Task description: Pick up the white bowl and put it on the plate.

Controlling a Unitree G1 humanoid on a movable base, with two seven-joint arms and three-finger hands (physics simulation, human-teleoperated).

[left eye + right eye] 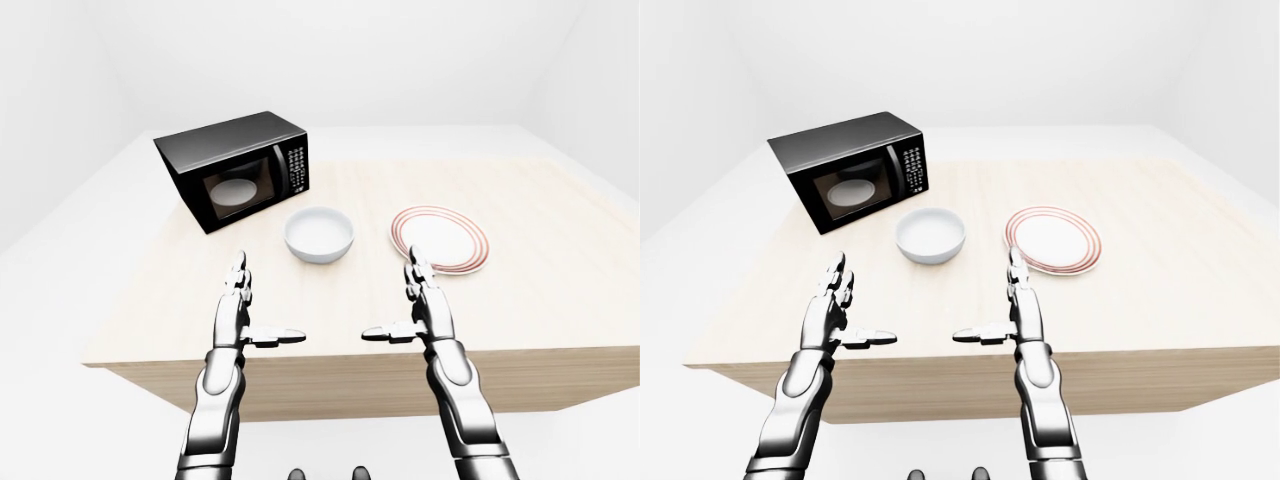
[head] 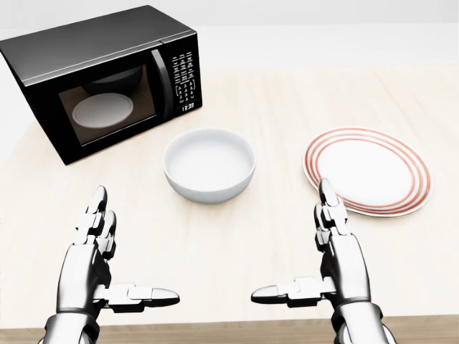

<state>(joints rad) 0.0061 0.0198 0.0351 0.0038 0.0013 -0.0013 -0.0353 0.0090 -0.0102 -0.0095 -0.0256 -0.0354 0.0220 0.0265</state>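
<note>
The white bowl (image 2: 209, 164) stands upright on the wooden table (image 2: 272, 236), near the middle of the head view. The white plate with red rings (image 2: 367, 170) lies to its right, apart from it. My left hand (image 2: 107, 261) is open and empty at the lower left, below and left of the bowl. My right hand (image 2: 315, 258) is open and empty at the lower right, just below the plate's left rim. Both hands hover over the table's near edge with thumbs pointing inward.
A black microwave (image 2: 107, 79) with a shut door stands at the upper left, close to the bowl; a white dish shows through its window. The table's near edge (image 1: 350, 358) runs just under my hands. White floor and walls surround the table.
</note>
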